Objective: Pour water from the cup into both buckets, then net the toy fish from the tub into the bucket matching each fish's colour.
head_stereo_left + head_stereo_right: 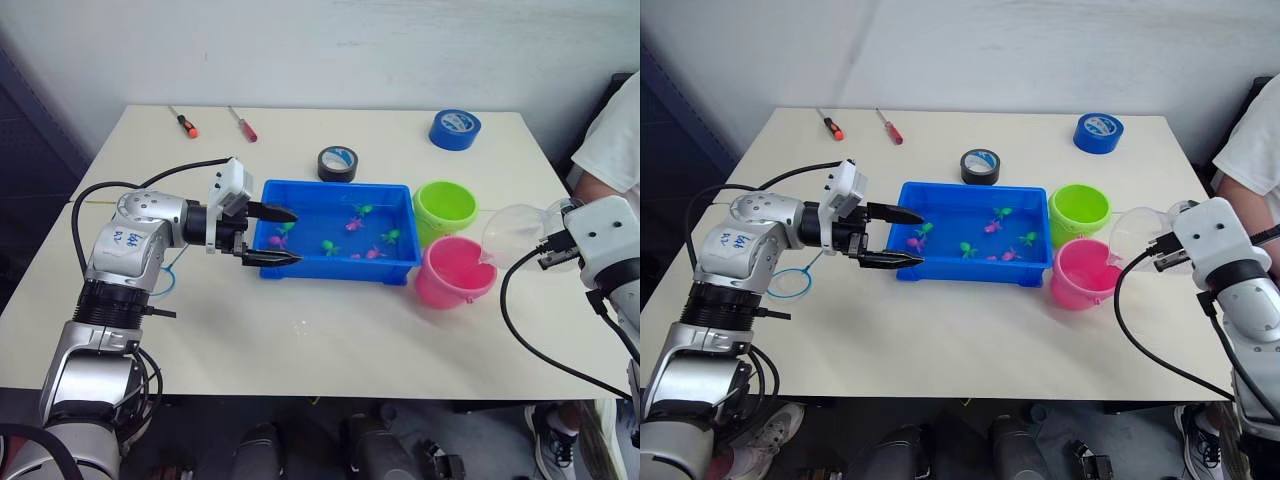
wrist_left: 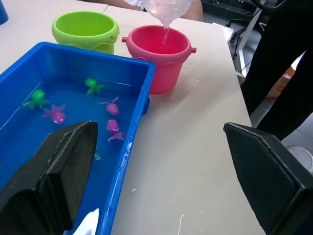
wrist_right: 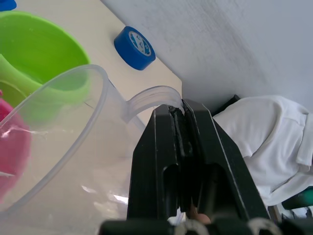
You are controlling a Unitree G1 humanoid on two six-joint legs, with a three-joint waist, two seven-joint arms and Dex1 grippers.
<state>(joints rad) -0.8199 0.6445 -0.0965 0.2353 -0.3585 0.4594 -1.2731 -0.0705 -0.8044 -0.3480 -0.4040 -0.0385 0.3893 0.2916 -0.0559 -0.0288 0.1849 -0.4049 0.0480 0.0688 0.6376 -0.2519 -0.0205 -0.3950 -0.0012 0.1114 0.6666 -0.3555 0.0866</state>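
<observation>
My right gripper [image 3: 182,108] is shut on the handle of the clear cup [image 1: 515,235]. The cup is tipped over the pink bucket [image 1: 455,272], and a thin trickle of water falls from its lip [image 2: 166,14] into that bucket. The lime green bucket [image 1: 445,205] stands just behind the pink one. Both are at the right end of the blue tub [image 1: 330,186], where small green fish [image 1: 362,210] and pink fish [image 1: 353,224] lie in water. My left gripper [image 1: 296,237] hangs open and empty over the tub's left end. The blue-rimmed net [image 1: 792,283] lies on the table under my left arm.
A black tape roll [image 1: 337,163] lies behind the tub. A blue tape roll [image 1: 455,129] sits at the back right. Two screwdrivers [image 1: 183,122] [image 1: 243,124] lie at the back left. A person in a white shirt [image 1: 615,140] stands at the table's right edge.
</observation>
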